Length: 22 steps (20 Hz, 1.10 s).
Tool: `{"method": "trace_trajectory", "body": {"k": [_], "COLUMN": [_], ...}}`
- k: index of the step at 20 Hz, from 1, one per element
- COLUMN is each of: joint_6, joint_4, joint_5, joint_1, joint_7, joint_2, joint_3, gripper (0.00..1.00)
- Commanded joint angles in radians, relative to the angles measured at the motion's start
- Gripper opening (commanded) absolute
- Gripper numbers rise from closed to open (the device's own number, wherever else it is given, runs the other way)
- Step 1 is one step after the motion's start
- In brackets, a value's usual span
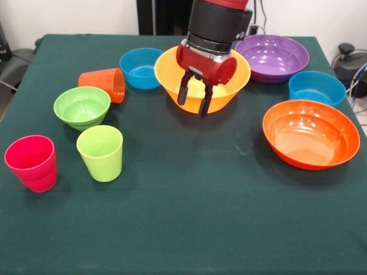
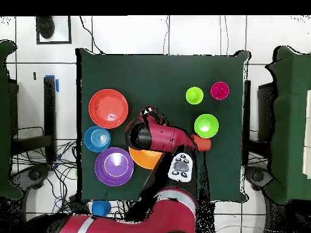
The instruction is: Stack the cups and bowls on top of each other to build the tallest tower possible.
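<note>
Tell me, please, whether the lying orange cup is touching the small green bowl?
Cannot tell. In the front view the orange cup lies just behind the green bowl and their outlines meet; in the overhead view the arm covers a small part of the cup.

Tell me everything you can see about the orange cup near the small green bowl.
The orange cup is a smooth, glossy plastic tumbler, tapered, and looks empty. It lies on its side on the green table, with its open mouth toward the blue bowl. It sits just behind the small green bowl, very close; contact cannot be told. In the overhead view the arm partly covers it.
</note>
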Motion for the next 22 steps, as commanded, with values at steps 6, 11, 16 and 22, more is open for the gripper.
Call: {"method": "trace_trajectory", "body": {"k": [6, 11, 16, 22], "joint_6": [0.018, 0.116, 0.168, 0.186], "joint_4": [0.005, 0.019, 0.006, 0.005], "joint_5": [0.091, 0.127, 0.126, 0.117], "joint_1": [-0.019, -0.007, -0.005, 0.007], "joint_7": [0.147, 0.131, 0.092, 0.077], "joint_2": [0.09, 0.051, 0.027, 0.018], "joint_3": [0.148, 0.132, 0.105, 0.082], "gripper": [1.0, 1.0, 1.0, 1.0]}}
